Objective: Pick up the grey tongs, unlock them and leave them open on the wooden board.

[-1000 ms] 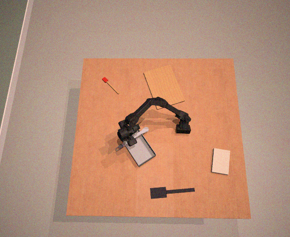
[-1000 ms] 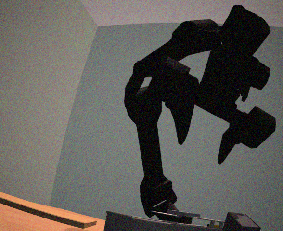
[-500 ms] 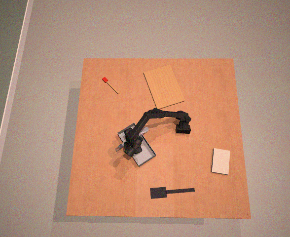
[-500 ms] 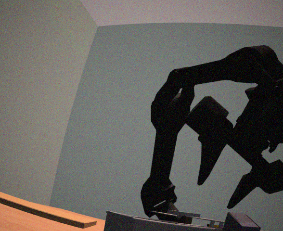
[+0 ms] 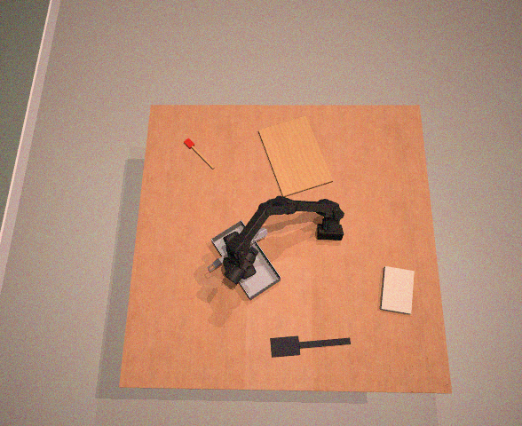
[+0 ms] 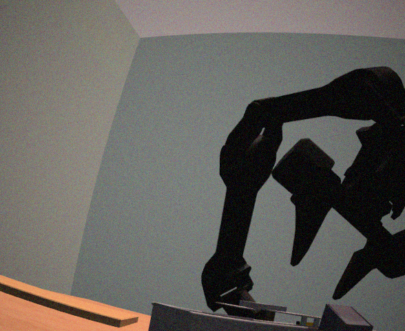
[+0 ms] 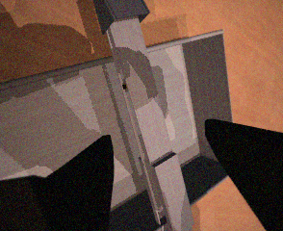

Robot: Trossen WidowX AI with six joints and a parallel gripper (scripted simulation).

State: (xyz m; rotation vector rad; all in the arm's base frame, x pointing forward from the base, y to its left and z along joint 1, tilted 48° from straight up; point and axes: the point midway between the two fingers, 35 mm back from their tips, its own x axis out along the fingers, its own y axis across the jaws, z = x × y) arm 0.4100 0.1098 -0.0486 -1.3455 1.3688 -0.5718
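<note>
The grey tongs (image 5: 262, 234) (image 7: 162, 132) lie across the roasting tin (image 5: 264, 276) (image 6: 195, 319) (image 7: 210, 91), their arms close together. A dark block is at one end in the wrist view. My gripper (image 6: 315, 281) (image 7: 158, 135) is open and empty, pointing down above the tin. In the wrist view its fingertips stand on either side of the tongs; in the exterior view they are above the tin with a gap. The arm hides the middle of the tongs in the top view. The wooden board (image 5: 294, 155) (image 6: 85, 309) lies flat beyond the arm.
A red-headed stick (image 5: 188, 143) lies at the upper left of the table in the top view. A black spatula-like tool (image 5: 285, 346) lies near the lower edge. A pale block (image 5: 398, 290) lies at the right. The arm's base (image 5: 329, 231) stands right of the tin.
</note>
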